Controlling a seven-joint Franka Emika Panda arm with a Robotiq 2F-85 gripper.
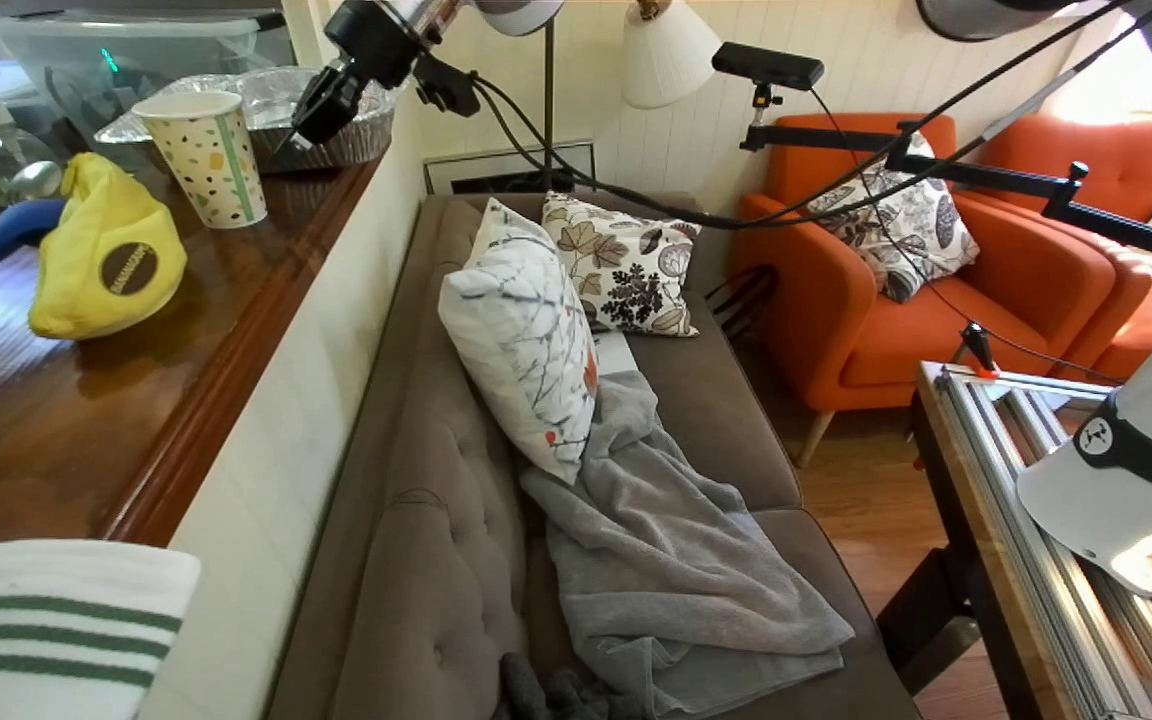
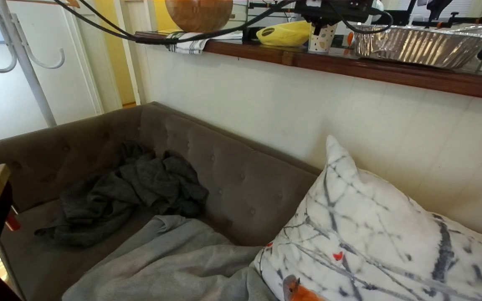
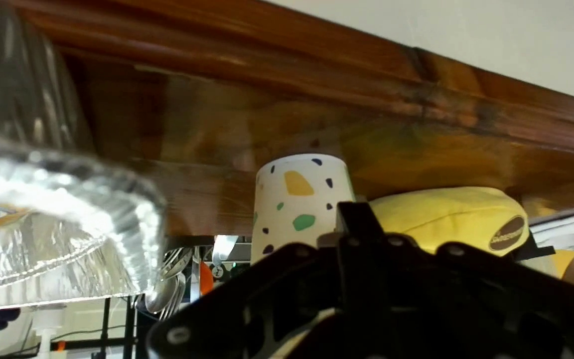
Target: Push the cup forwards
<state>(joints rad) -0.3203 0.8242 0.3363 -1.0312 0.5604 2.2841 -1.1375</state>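
The cup is cream-white with coloured speckles and stands upright on the wooden counter. In an exterior view it shows partly behind my gripper. In the wrist view, which is upside down, the cup has its base toward the top. My gripper is shut with its fingers together and nothing visible between them; it covers part of the cup there. In an exterior view the gripper is beside the cup on the sofa side, with a small gap visible. Contact cannot be told from the wrist view.
A yellow banana-shaped bag lies beside the cup on the counter. A shiny foil tray stands on the cup's other side, also close in the wrist view. A brown sofa stands below the counter edge.
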